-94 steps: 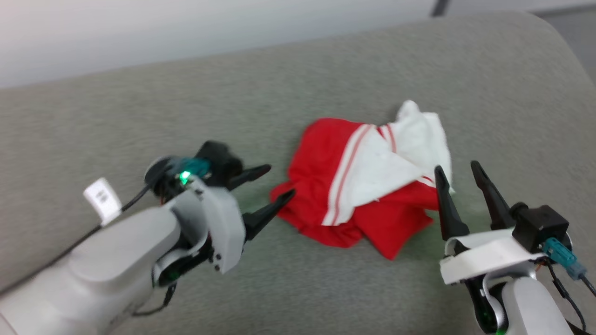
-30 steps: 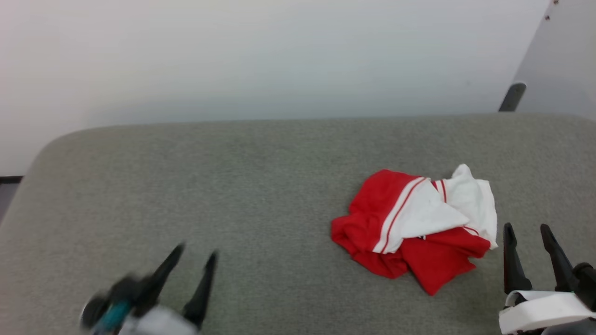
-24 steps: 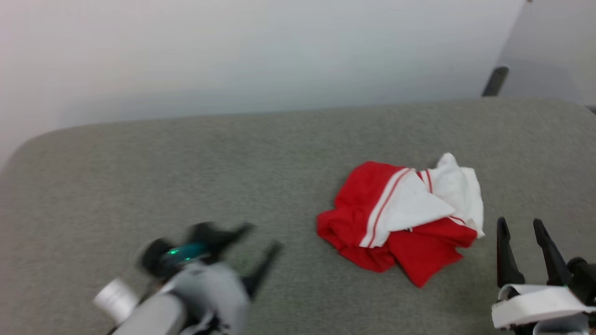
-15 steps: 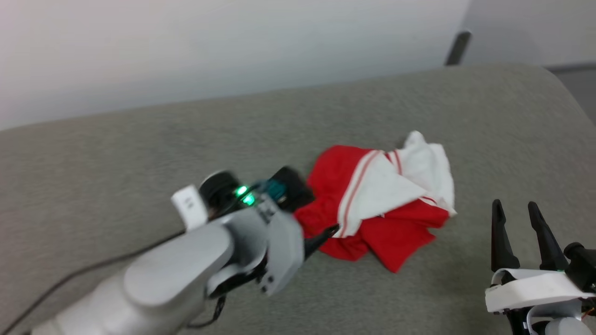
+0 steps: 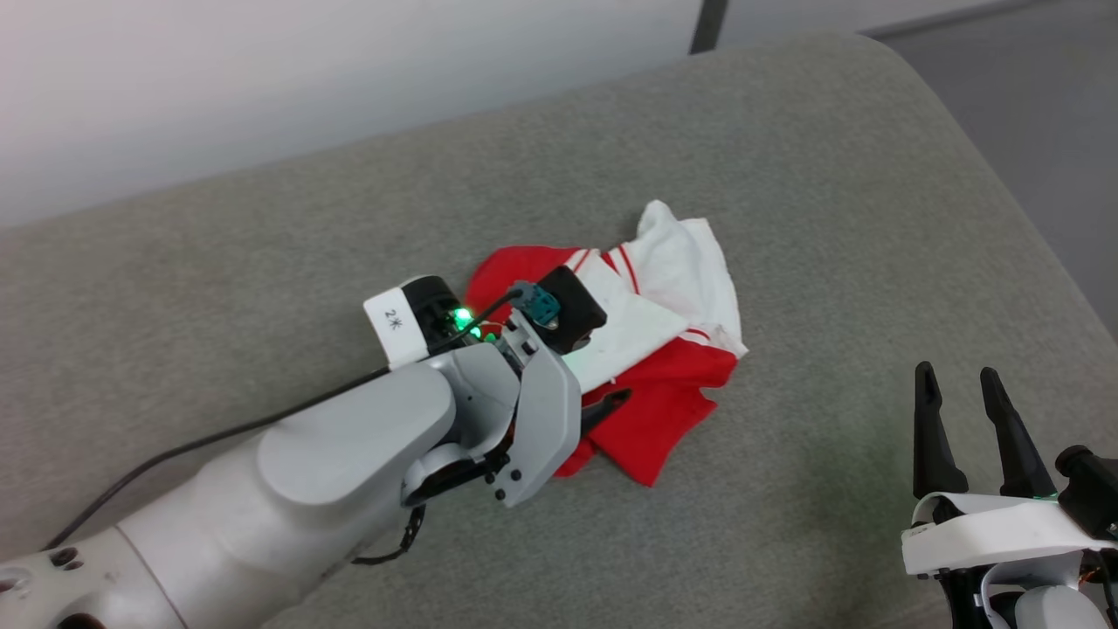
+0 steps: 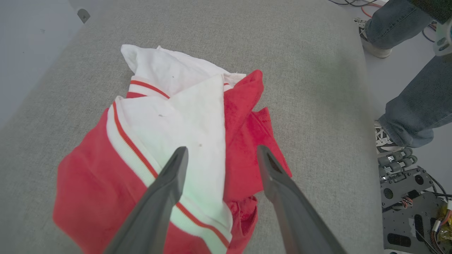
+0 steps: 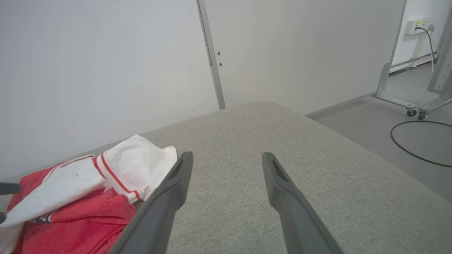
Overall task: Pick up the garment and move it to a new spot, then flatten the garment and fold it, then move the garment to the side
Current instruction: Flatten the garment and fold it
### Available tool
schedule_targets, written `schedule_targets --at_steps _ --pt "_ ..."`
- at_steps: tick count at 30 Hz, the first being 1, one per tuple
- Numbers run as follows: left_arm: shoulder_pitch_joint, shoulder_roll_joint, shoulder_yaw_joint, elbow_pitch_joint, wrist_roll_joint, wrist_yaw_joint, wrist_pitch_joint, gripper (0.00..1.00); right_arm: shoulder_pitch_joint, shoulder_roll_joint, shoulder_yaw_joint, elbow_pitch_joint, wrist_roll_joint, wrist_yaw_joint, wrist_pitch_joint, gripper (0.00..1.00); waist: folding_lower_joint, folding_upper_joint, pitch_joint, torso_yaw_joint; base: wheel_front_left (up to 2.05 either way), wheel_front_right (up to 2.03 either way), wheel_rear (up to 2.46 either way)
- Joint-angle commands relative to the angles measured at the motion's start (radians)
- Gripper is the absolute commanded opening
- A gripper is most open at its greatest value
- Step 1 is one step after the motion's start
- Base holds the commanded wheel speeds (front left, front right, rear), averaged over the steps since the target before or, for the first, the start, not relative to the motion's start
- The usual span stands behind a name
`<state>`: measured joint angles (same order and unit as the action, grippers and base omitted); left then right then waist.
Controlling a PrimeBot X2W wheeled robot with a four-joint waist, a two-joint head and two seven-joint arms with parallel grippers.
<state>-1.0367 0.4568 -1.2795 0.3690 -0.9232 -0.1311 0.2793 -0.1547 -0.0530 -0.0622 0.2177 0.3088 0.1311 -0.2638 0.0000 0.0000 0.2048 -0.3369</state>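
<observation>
Swinging in from the side, the left gripper [image 5: 604,371] now hangs over the garment [image 5: 672,367], which lies crumpled on the grey cushion [image 5: 786,175]; the right gripper [image 5: 954,371] waits well to the garment's right, fingers apart. Left wrist view: both fingers spread, straddling the garment's white fold [image 6: 190,116], not yet closed. Right wrist view: spread fingers, garment off to their left. Pick-up looks imminent.

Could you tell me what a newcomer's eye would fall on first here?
The crumpled red-and-white garment on the grey padded surface stands out, with the left gripper open over it. The right gripper hangs open at the head view's lower right, clear of the garment, and a person's jeans-clad legs stand beside the surface.
</observation>
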Motion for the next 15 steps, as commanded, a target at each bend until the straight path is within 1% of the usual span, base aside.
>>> schedule_targets --at_steps 1,8,14,15 --pt "0.004 0.005 -0.001 0.008 0.003 0.001 -0.007 1.00 -0.006 0.003 0.004 -0.002 0.010 -0.001 -0.001 1.00 0.0000 0.0000 0.024 -0.030 0.00 0.00 0.00" --pt "0.032 0.006 -0.001 0.042 0.030 0.001 -0.029 1.00 -0.016 0.003 0.016 0.000 0.014 -0.001 -0.001 1.00 0.0000 0.0000 0.022 -0.034 0.00 0.00 0.00" --pt "0.040 0.002 -0.001 0.084 0.043 0.001 -0.073 1.00 -0.020 0.003 0.021 -0.006 0.004 -0.001 -0.001 1.00 0.0000 0.0000 0.017 -0.036 0.00 0.00 0.00" --pt "0.042 -0.001 -0.001 0.089 0.043 0.001 -0.078 0.81 -0.018 0.003 0.022 -0.007 0.004 -0.001 -0.001 1.00 0.0000 0.0000 0.016 -0.036 0.00 0.00 0.00"
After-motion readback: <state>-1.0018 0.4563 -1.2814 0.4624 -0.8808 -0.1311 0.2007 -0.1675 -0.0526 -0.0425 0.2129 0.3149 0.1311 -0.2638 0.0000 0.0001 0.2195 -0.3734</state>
